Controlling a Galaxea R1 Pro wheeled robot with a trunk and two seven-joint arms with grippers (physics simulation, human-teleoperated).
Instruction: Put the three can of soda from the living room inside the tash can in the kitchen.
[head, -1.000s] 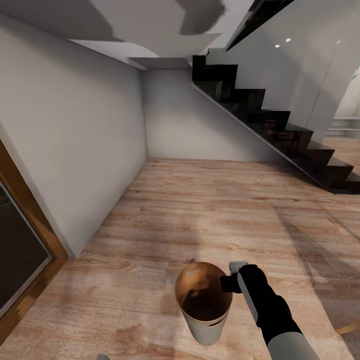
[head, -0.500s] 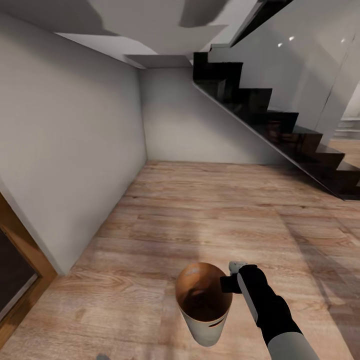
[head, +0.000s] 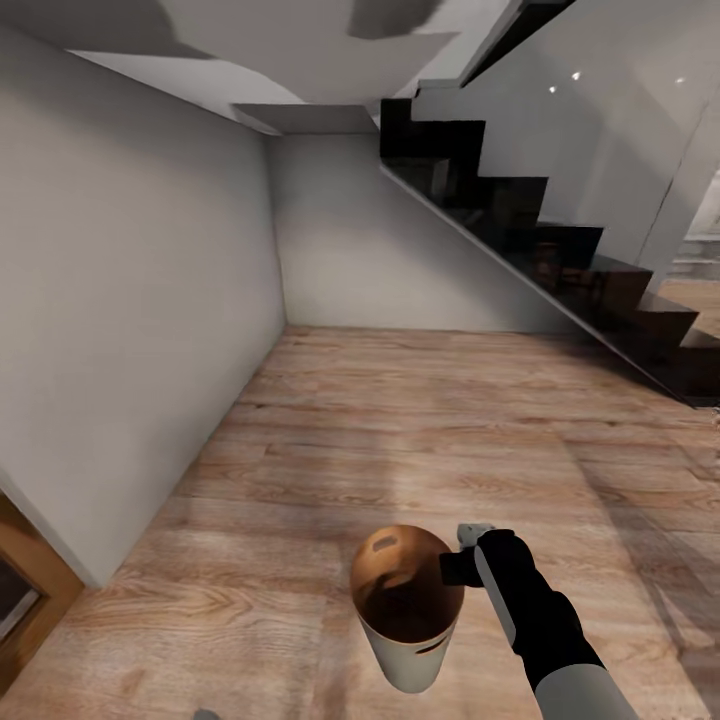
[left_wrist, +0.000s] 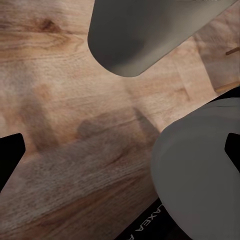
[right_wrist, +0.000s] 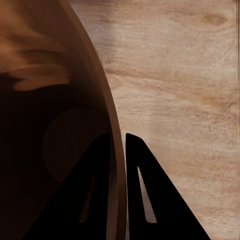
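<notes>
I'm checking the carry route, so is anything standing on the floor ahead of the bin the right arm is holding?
Nothing visible does. The right gripper has its jaws closed over the rim of the trash can, one inside and one outside. Ahead lies bare wood floor up to the white wall; the black staircase stands off to the right.

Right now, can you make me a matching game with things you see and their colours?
Things:
1. stairs
2. floor
3. outside of the tash can
4. door frame

Colours:
A. pale grey-white
B. glossy black
C. orange-brown
D. light wood planks

Pairs: 1-B, 2-D, 3-A, 4-C

Bonus: the right hand is pinching the can's rim.
</notes>
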